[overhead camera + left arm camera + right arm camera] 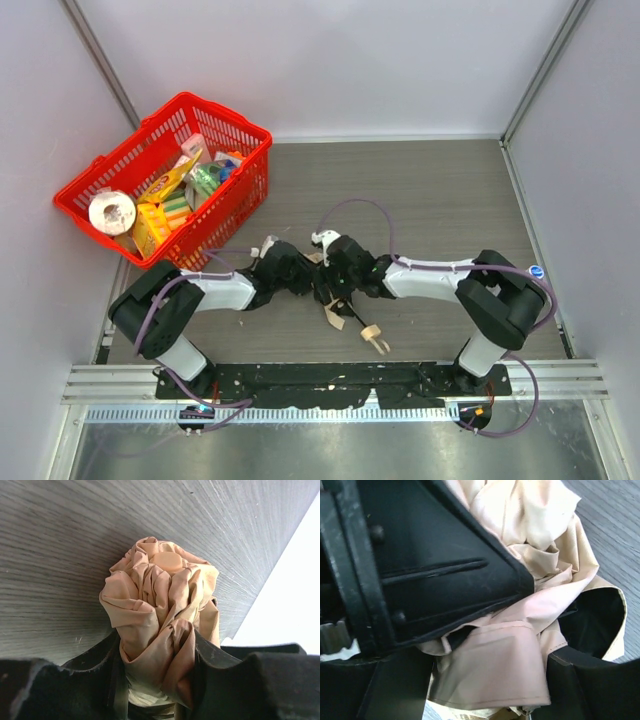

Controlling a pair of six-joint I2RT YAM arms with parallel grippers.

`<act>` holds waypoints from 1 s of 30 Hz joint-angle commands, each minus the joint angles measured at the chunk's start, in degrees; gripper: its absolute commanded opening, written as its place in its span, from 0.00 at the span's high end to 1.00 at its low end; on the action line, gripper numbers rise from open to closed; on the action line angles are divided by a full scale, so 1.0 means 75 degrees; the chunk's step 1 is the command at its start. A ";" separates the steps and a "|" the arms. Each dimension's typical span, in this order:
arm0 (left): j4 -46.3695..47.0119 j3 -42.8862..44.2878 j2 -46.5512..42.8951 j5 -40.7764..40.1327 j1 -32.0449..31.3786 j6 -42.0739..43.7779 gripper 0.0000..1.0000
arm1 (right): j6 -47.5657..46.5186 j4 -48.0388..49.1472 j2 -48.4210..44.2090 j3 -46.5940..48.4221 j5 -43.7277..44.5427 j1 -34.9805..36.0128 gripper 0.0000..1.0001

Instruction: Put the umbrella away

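Note:
The beige umbrella (160,590) is a crumpled bundle of fabric with its tan cap on top, and my left gripper (159,647) is shut on it, both black fingers pressing into the folds. From above, both grippers meet at the table's middle, left gripper (298,272) and right gripper (338,270), and they hide most of the fabric. The umbrella's tan handle (373,336) and a strap stick out toward the near edge. In the right wrist view my right gripper (490,680) stands wide, a flat flap of umbrella (540,545) fabric lying loosely between its fingers.
A red basket (232,128) holding packaged goods and a paper roll stands at the back left against the wall. White walls close in the grey wood-grain table (440,190) on three sides. The arm bases sit on a black rail at the near edge.

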 commanded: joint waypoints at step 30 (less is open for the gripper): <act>-0.2598 0.0041 -0.0117 -0.1247 -0.0160 0.0974 0.12 | 0.0646 0.3361 0.0955 -0.1067 -0.4524 -0.1150 0.99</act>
